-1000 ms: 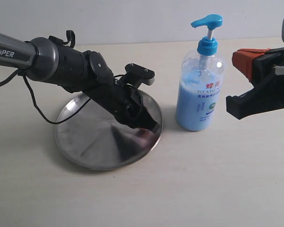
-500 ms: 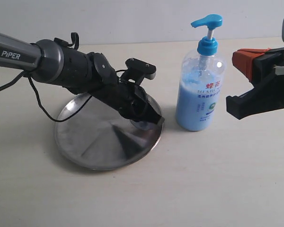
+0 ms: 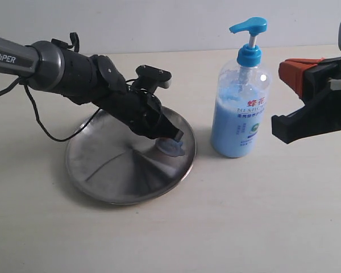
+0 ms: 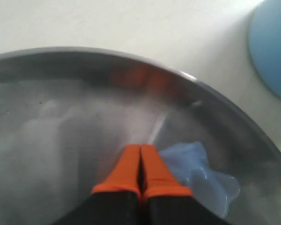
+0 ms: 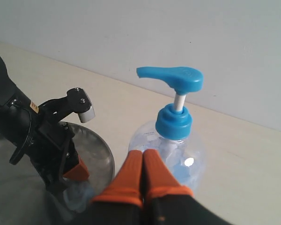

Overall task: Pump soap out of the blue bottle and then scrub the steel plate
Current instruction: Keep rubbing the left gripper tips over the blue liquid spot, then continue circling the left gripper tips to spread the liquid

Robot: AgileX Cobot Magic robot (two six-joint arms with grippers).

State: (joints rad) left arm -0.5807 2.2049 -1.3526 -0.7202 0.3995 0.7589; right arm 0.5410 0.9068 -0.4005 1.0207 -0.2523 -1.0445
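Observation:
The steel plate (image 3: pixel 119 170) lies left of the blue bottle (image 3: pixel 240 108), which stands upright with its pump head (image 3: pixel 249 25) up. My left gripper (image 3: pixel 176 136) is shut, with its orange tips (image 4: pixel 140 157) down on the plate (image 4: pixel 47 136) near its right rim. A pale blue smear of soap (image 3: pixel 173 149) lies right beside the tips (image 4: pixel 201 176). My right gripper (image 3: pixel 287 74) hangs shut and empty at the right edge, right of the bottle (image 5: pixel 175 154); its fingertips (image 5: pixel 143 159) point at the bottle's shoulder.
The pale table (image 3: pixel 244 216) stretches around plate and bottle. A black cable (image 3: pixel 45 122) loops from the left arm over the plate's left side. A light wall (image 3: pixel 159 23) runs along the back.
My left gripper has slid back and leftward over the plate, uncovering the soap smear near the right rim. The right gripper and the bottle have stayed put.

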